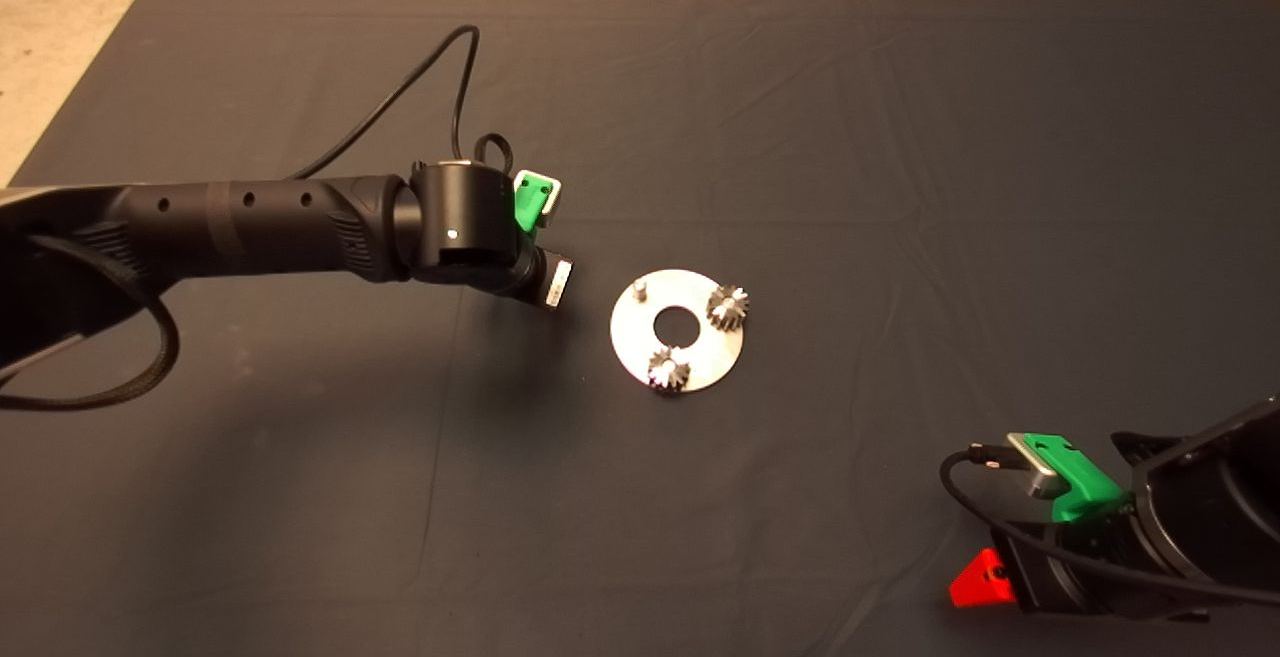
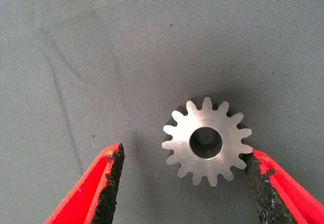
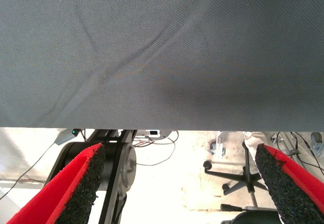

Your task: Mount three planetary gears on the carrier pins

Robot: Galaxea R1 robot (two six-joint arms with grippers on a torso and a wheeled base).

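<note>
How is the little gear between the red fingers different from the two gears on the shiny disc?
The loose gear lies flat on the mat between the open left gripper; the two mounted gears sit on the disc. Its bore is empty; theirs look filled. All are small, silvery and toothed.

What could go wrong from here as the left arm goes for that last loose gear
The left gripper is open around the third gear, which lies flat, off-centre, against one pad. Closing could push it sideways or grip only tooth tips. On the disc, the empty pin is thin; a tilted bore may jam, or bump the seated gears.
</note>
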